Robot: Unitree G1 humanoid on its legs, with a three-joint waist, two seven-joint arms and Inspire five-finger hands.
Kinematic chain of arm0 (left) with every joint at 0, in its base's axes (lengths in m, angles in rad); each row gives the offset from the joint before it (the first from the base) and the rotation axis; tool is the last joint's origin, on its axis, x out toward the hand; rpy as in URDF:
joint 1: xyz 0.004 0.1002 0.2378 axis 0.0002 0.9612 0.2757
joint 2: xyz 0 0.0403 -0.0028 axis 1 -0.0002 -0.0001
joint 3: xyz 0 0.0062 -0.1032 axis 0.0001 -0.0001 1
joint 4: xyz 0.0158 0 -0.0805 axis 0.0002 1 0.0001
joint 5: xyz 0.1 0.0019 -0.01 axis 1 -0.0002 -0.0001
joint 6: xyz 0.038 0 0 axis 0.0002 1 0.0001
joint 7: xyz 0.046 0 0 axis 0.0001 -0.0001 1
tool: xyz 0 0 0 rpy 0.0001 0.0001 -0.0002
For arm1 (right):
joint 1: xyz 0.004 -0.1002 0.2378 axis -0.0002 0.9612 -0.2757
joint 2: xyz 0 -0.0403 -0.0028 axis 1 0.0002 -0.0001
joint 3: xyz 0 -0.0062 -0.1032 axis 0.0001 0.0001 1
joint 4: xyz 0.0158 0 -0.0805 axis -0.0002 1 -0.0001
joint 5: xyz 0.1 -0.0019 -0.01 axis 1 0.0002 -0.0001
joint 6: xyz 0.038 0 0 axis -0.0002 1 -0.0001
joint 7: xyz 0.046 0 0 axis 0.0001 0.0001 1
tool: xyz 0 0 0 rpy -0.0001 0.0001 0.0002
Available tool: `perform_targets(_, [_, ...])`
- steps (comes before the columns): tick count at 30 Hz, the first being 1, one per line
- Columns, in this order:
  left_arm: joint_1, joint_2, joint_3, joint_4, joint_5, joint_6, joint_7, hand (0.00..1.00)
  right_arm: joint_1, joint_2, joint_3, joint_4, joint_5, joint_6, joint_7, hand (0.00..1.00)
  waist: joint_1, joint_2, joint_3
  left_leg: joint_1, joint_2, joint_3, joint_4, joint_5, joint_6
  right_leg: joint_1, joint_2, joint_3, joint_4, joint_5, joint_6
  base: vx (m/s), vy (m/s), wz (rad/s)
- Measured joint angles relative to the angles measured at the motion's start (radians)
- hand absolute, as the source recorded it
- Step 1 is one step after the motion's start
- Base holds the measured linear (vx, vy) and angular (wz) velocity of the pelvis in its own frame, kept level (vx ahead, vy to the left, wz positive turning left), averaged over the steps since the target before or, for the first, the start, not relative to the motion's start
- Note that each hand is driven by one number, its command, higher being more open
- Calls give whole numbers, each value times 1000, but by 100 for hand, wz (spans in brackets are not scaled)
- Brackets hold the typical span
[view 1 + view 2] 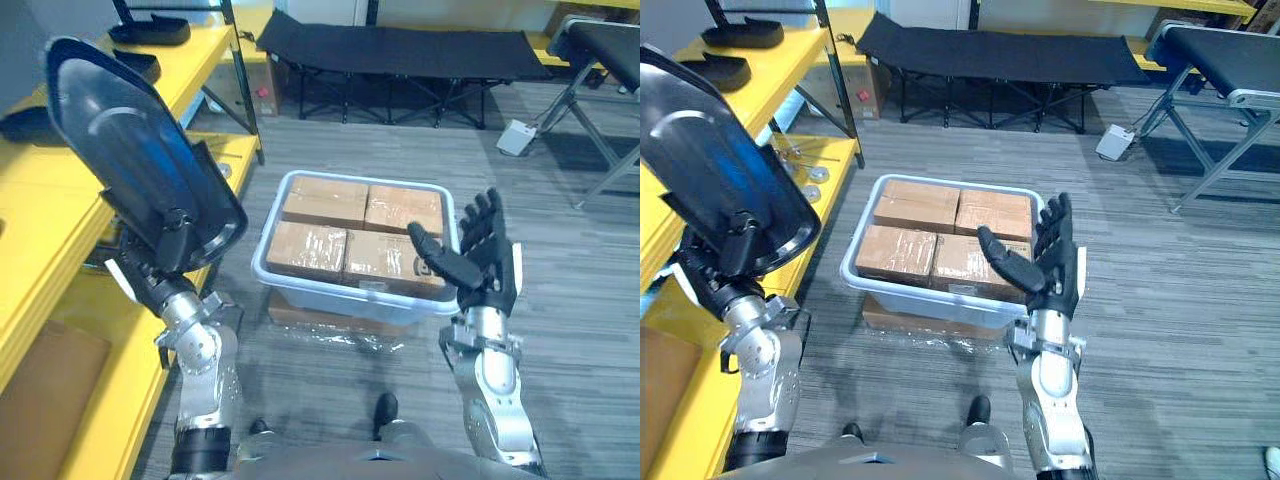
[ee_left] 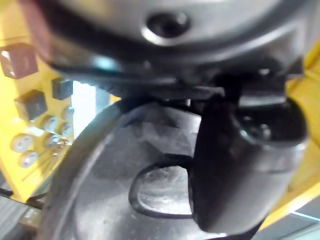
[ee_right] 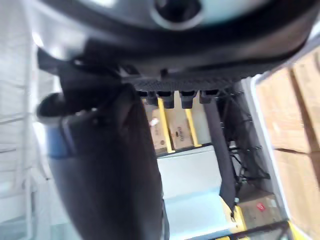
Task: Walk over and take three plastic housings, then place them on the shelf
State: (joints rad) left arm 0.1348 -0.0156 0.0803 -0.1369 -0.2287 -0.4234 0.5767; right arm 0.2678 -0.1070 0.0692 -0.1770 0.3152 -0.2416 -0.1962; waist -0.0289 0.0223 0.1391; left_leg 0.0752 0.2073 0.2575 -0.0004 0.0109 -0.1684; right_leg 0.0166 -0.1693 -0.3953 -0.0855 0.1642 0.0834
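Observation:
A large black plastic housing point(image 1: 140, 150) is held up and tilted at the left, above the yellow shelf's point(image 1: 60, 250) edge. My left hand point(image 1: 178, 245) is shut on its lower end; in the left wrist view the thumb point(image 2: 240, 165) presses on the housing's grey inner face point(image 2: 115, 170). Three more black housings lie on the shelf's upper levels point(image 1: 150, 30), point(image 1: 135, 65), point(image 1: 25, 125). My right hand point(image 1: 480, 260) is open and holds nothing. It hangs upright over the near right corner of a pale bin point(image 1: 355, 292).
The bin holds several taped cardboard boxes point(image 1: 325, 200) and stands on another flat box on the grey floor. Small round parts point(image 1: 805, 175) lie on the lower shelf board. A black folding cot point(image 1: 400, 45) stands behind, a metal frame point(image 1: 600, 110) at the right.

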Motion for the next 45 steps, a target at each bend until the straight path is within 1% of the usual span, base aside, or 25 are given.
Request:
perform_targets(1, [31,0,-1,-36,1,-8,-21,0,1,0,1,23,9,22,25,100,2,5,-3,-6,0,-12,1,1,1,2,-1,-15,0,0,0,-27,1,24])
perform_targets(3, [57,0,-3,-75,0,-9,-58,0,1,0,4,51,9,32,44,100,10,12,-8,-35,1,-45,16,3,3,3,-3,-44,0,0,0,-22,2,38])
perform_targets(7, [114,0,25,-154,-3,-9,-125,0,-30,-7,41,119,1,32,57,100,59,20,-14,-71,-2,-132,31,22,11,30,-5,-126,0,1,1,7,1,59])
perform_targets(9, [146,-1,73,-194,-14,-9,-142,0,-90,-16,93,181,-47,34,57,100,95,20,-17,-78,-7,-173,33,25,8,54,-7,-166,0,-4,1,2,3,59])
perform_targets(11, [168,-3,120,-228,-45,-9,-159,0,-133,-16,143,206,-81,38,44,100,125,19,-30,-100,-15,-217,34,32,9,63,-12,-209,1,-10,6,1,6,64])
perform_targets(14, [228,-13,189,-271,-96,-10,-189,0,-202,-15,203,225,-112,43,11,100,186,16,-45,-112,-39,-287,31,39,13,100,-24,-271,1,-19,18,8,16,67])
perform_targets(16, [268,-24,219,-292,-136,-11,-214,0,-235,-15,217,226,-112,45,0,100,213,10,-54,-121,-53,-313,30,39,14,112,-34,-301,1,-30,30,-6,19,49])
perform_targets(20, [312,-40,273,-311,-200,-13,-257,0,-297,-16,214,232,-110,55,-23,100,248,-5,-64,-135,-63,-338,30,40,15,118,-39,-322,6,-36,30,10,14,23])
perform_targets(24, [315,-53,270,-311,-201,-12,-283,0,-307,-18,211,233,-110,69,-17,100,244,-9,-70,-133,-63,-341,33,45,20,130,-38,-325,6,-39,28,3,-5,3])
perform_targets(26, [311,-53,254,-311,-201,-9,-316,0,-303,-26,197,233,-101,106,-9,100,234,-8,-69,-142,-66,-349,33,49,34,146,-37,-352,6,-48,30,-38,-15,26])
perform_targets(28, [307,-53,243,-311,-200,-7,-336,0,-296,-32,188,233,-101,110,-11,100,223,-7,-69,-160,-71,-347,37,53,66,152,-39,-377,6,-54,38,-36,-9,61])
perform_targets(29, [298,-52,231,-308,-201,-6,-360,0,-285,-41,174,232,-101,110,-14,100,204,-6,-69,-191,-68,-309,46,64,111,161,-42,-414,6,-59,43,-29,5,108])
perform_targets(30, [293,-52,219,-305,-201,-6,-377,0,-278,-50,163,232,-102,111,-21,100,194,2,-64,-208,-57,-259,57,74,126,171,-42,-442,7,-60,45,-18,31,117])
perform_targets(31, [295,-52,201,-300,-201,-6,-389,0,-269,-60,155,233,-106,111,-30,100,192,17,-53,-210,-43,-205,64,93,116,179,-47,-460,20,-64,48,-12,52,69])
perform_targets(32, [299,-53,196,-299,-201,-6,-392,0,-267,-61,154,235,-108,111,-31,100,198,26,-49,-208,-44,-203,64,99,105,180,-51,-461,28,-67,50,-3,90,33])
perform_targets(34, [302,-53,187,-299,-200,-7,-397,0,-255,-49,158,239,-134,110,-26,100,203,37,-42,-206,-56,-203,64,101,100,175,-76,-457,63,-82,57,-7,113,9])
perform_targets(36, [300,-44,172,-299,-196,-8,-408,0,-241,-48,158,239,-133,100,-4,100,194,35,-40,-205,-65,-203,64,98,97,168,-96,-439,103,-107,69,-13,87,12])
perform_targets(37, [296,-28,157,-299,-196,-9,-420,0,-232,-51,157,239,-122,89,12,100,184,32,-38,-206,-74,-205,64,96,100,151,-107,-385,144,-139,79,-42,71,28])
perform_targets(38, [288,-3,136,-299,-196,-8,-438,0,-218,-53,150,238,-107,71,26,100,169,29,-36,-210,-86,-218,64,97,103,127,-108,-296,191,-186,86,-62,61,43])
perform_targets(39, [282,10,124,-298,-196,-8,-449,0,-207,-52,143,238,-105,59,32,100,158,26,-35,-213,-97,-235,63,100,107,118,-107,-250,215,-211,87,-54,24,76])
perform_targets(40, [260,37,98,-293,-195,-6,-478,0,-178,-54,127,237,-106,31,42,100,137,23,-36,-217,-122,-268,54,106,115,101,-105,-173,263,-264,86,-45,-13,90])
perform_targets(41, [240,55,79,-288,-195,-6,-498,0,-157,-55,115,236,-115,16,41,100,124,22,-36,-222,-139,-285,44,113,122,90,-106,-135,293,-297,85,-36,-35,105])
perform_targets(42, [216,74,61,-285,-193,-6,-524,0,-140,-55,105,236,-129,5,39,100,115,25,-35,-226,-153,-296,28,128,131,77,-110,-116,322,-325,81,-24,-37,74])
perform_targets(43, [206,81,53,-285,-192,-6,-530,0,-137,-56,104,236,-134,1,39,100,114,27,-35,-231,-156,-296,23,141,132,72,-114,-122,331,-328,80,-6,-27,58])
perform_targets(45, [179,97,26,-285,-179,-6,-533,0,-144,-60,106,236,-148,-20,41,100,129,40,-17,-248,-158,-309,13,175,110,55,-116,-135,347,-324,83,6,-22,25])
